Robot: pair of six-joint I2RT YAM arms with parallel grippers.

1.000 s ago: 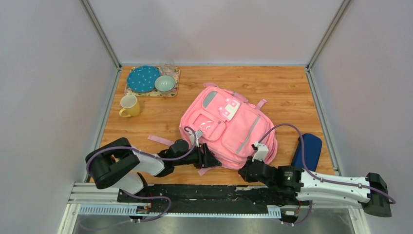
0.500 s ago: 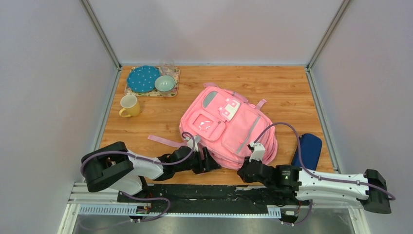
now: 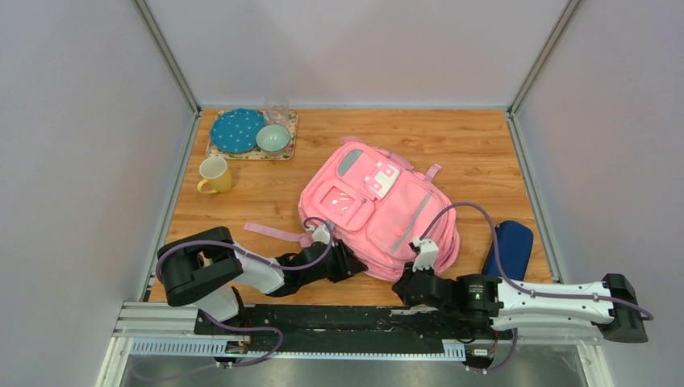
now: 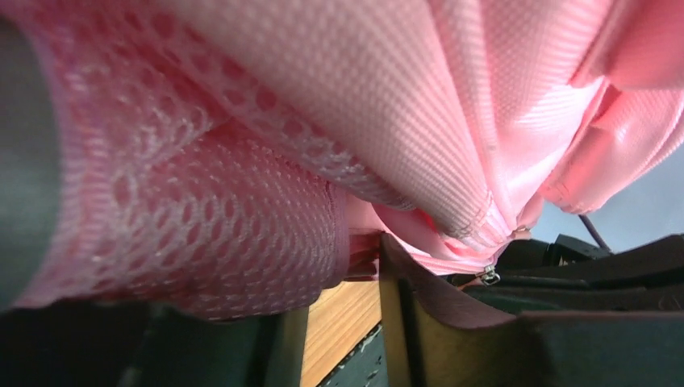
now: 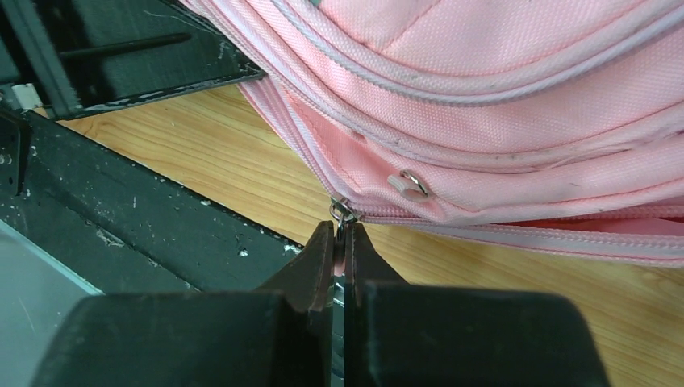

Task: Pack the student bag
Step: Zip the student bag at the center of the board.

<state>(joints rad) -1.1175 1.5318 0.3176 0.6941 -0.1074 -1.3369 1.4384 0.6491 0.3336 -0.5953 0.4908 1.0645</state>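
The pink student bag [image 3: 379, 210] lies flat in the middle of the wooden table, front side up. My left gripper [image 3: 345, 264] is pushed in at its near left corner. In the left wrist view pink mesh and fabric [image 4: 363, 97] drape over the fingers [image 4: 452, 339], which are still closing. My right gripper [image 3: 401, 288] is at the bag's near edge. In the right wrist view it [image 5: 339, 230] is shut on the metal zipper pull [image 5: 339, 211] of a side zip; the bag's seams [image 5: 500, 97] fill the top.
A dark blue case [image 3: 508, 248] lies just right of the bag, by my right arm. A yellow mug [image 3: 214, 174] stands at the left. A tray [image 3: 286, 151] at the back left holds a blue plate, a green bowl and a clear glass. A black rail [image 3: 323, 321] runs along the near edge.
My left gripper dipped toward the near edge and came back in under the bag's corner. My right gripper drew slightly nearer the rail with the zipper pull. The bag's front has settled flatter.
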